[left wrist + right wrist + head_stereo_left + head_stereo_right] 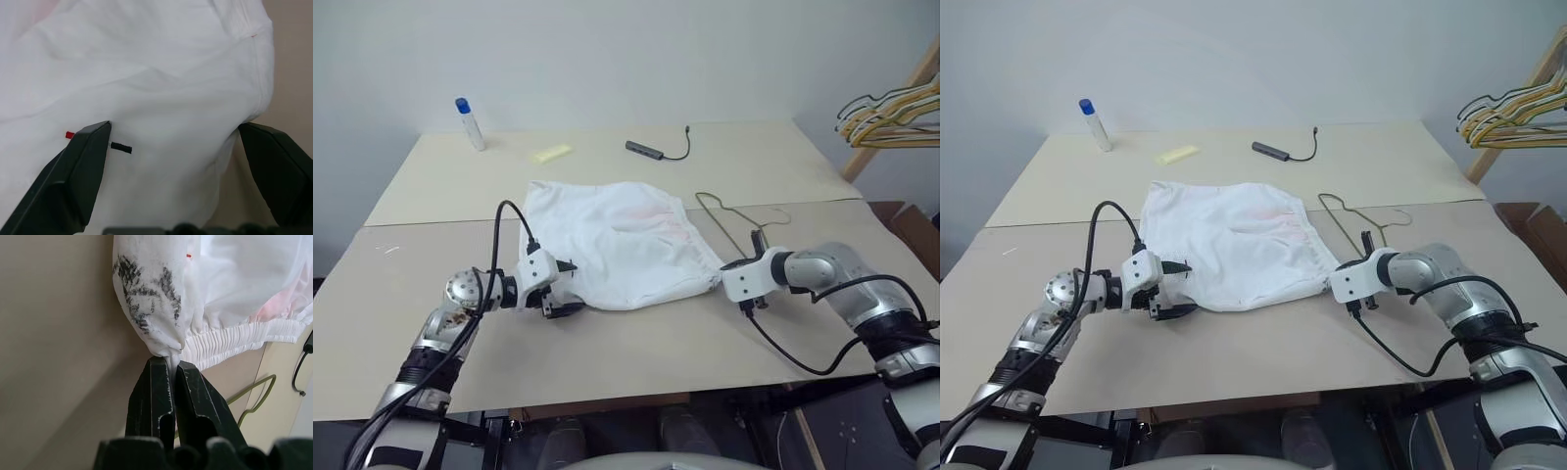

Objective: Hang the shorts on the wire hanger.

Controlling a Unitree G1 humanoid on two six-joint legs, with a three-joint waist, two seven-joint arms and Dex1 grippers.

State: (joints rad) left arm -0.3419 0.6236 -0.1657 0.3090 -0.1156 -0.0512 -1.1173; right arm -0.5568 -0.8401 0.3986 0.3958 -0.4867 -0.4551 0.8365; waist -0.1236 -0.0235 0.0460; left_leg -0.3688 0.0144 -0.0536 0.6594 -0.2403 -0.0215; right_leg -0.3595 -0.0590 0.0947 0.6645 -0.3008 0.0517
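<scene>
- The shorts [619, 241] are white cloth, lying spread and a little rumpled across the middle of the table [636, 352], with a faint pink tint toward the gathered elastic waistband on the side nearer the right arm.
- In the left wrist view a tiny red mark [70, 134] and a short dark mark [121, 147] sit on the cloth; in the right wrist view a patch of dark smudges [144, 296] shows on the bunched corner.
- The wire hanger [736, 217] is thin and grey-green, lying flat on the table just beside the waistband edge, behind the right arm.
- The left gripper [566, 289] has its 2 black fingers spread wide at the near left corner of the shorts, with cloth lying between them and one finger [80, 166] against the fabric.
- The right gripper [170, 382] is pinched tight on a gathered bit of the shorts at the near right corner, by the waistband.
</scene>
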